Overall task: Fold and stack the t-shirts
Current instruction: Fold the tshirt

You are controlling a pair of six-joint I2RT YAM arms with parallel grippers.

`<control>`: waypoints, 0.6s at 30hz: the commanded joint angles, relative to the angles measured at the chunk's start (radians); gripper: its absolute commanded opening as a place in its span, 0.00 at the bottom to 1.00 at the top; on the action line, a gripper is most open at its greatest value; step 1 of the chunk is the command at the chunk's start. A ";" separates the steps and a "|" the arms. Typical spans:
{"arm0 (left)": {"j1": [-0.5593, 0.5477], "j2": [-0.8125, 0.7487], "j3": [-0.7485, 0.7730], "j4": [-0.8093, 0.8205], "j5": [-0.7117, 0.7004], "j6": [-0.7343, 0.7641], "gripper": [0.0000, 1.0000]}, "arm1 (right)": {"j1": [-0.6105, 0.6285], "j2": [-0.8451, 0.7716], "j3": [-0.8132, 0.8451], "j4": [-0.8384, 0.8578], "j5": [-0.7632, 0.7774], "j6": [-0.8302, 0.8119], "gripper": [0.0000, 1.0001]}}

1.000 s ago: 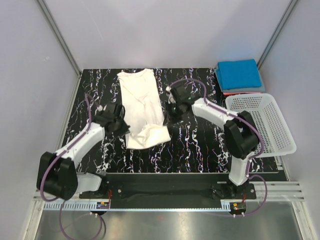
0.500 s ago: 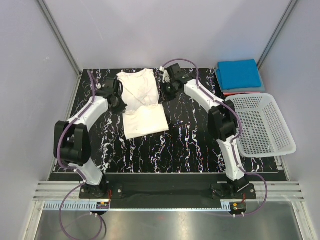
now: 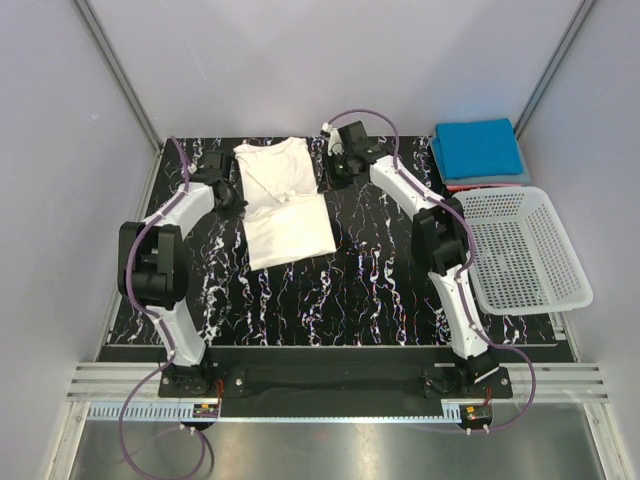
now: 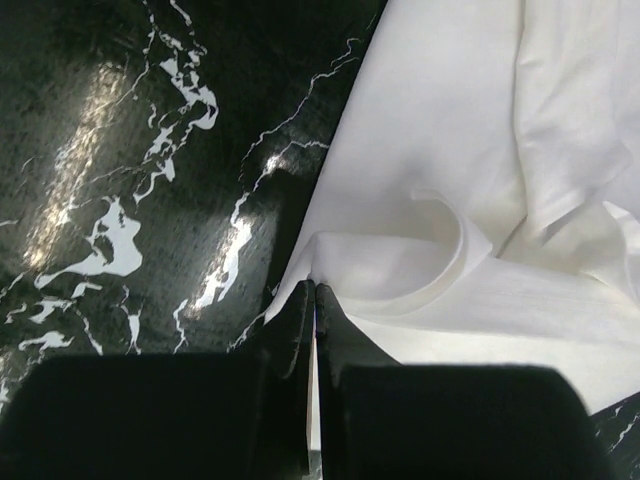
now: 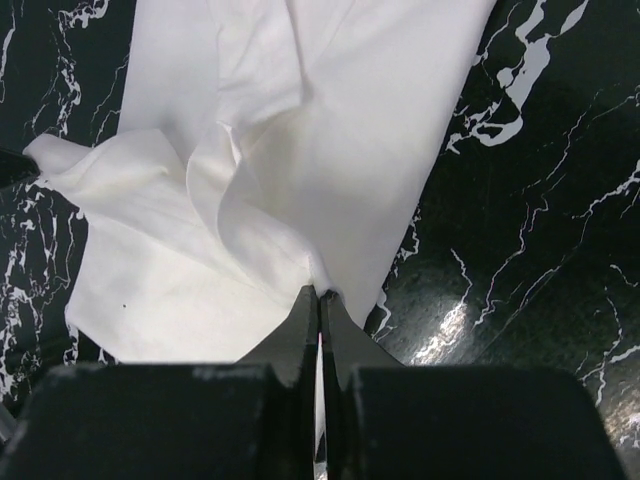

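Observation:
The white t-shirt [image 3: 288, 225] lies on the black marbled table [image 3: 380, 290], its near half doubled over towards the far end. My left gripper [image 3: 232, 203] is shut on the shirt's left edge [image 4: 400, 270], with the fingertips [image 4: 315, 290] pinching a fold of cloth. My right gripper [image 3: 333, 178] is shut on the right edge of the same shirt [image 5: 250, 200], its tips [image 5: 320, 293] closed on a gathered crease. A folded bright blue t-shirt [image 3: 478, 148] rests on a grey one [image 3: 480, 185] at the far right.
A white plastic lattice basket [image 3: 525, 245] stands at the right side of the table, just in front of the folded stack. Both arms reach far out over the table on either side of the white shirt. Grey walls close in the far side.
Both grippers have carried the shirt's near edge away from the bases towards the far end, folding the white shirt shorter. The arms are now stretched further out.

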 commanded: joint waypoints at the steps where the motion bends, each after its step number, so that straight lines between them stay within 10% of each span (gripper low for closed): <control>1: 0.018 0.013 0.033 0.109 0.030 0.012 0.00 | -0.004 0.015 -0.009 0.130 0.001 -0.038 0.00; 13: 0.036 0.180 0.194 0.069 -0.004 0.049 0.04 | -0.023 0.182 0.129 0.208 -0.008 -0.019 0.09; 18: 0.044 0.209 0.254 0.007 -0.036 0.070 0.44 | -0.039 0.188 0.195 0.185 0.001 -0.020 0.38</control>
